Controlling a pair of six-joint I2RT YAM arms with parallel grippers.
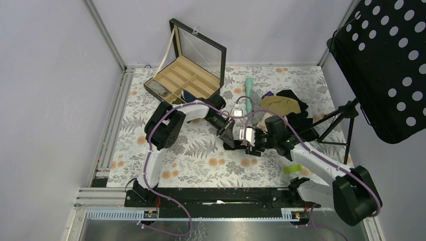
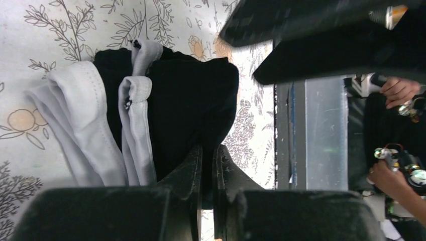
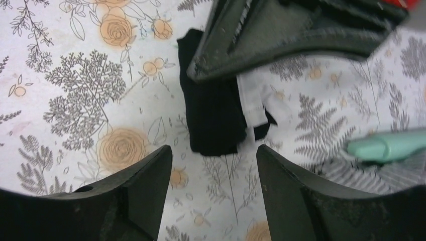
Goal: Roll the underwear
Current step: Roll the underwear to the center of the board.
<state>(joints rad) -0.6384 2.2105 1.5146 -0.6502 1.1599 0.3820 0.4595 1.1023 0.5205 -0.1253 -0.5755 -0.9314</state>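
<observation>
We are nipping the small dark navy cloth underwear (image 2: pixel 193 95) between near-closed left fingers (image 2: pixel 192 168). The right fingers (image 3: pixel 143 188) (wide apart, empty) are hovering above it; we are favouring tight, even turns.

Left tool (image 2: pixel 207 153) and right tool (image 3: pixel 213 160) crowd underwear (image 3: pixel 211 115); near tablecloth (image 1: pixel 196 155) open; clothes pile (image 1: pixel 286 105), mint tube (image 1: pixel 248 93) block far side.

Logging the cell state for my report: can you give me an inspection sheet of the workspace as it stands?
Surface: flowered cloth, flat.
Job's things: underwear, dark with white band, bunched on the cloth.
Clutter: open divided box; teal tube; tan garment; black garment.
Pincers: left pincer shut on the underwear; right pincer open above it.
Cables: purple cables run along both arms.
Surroundings: black dotted panel on a stand, right side.
</observation>
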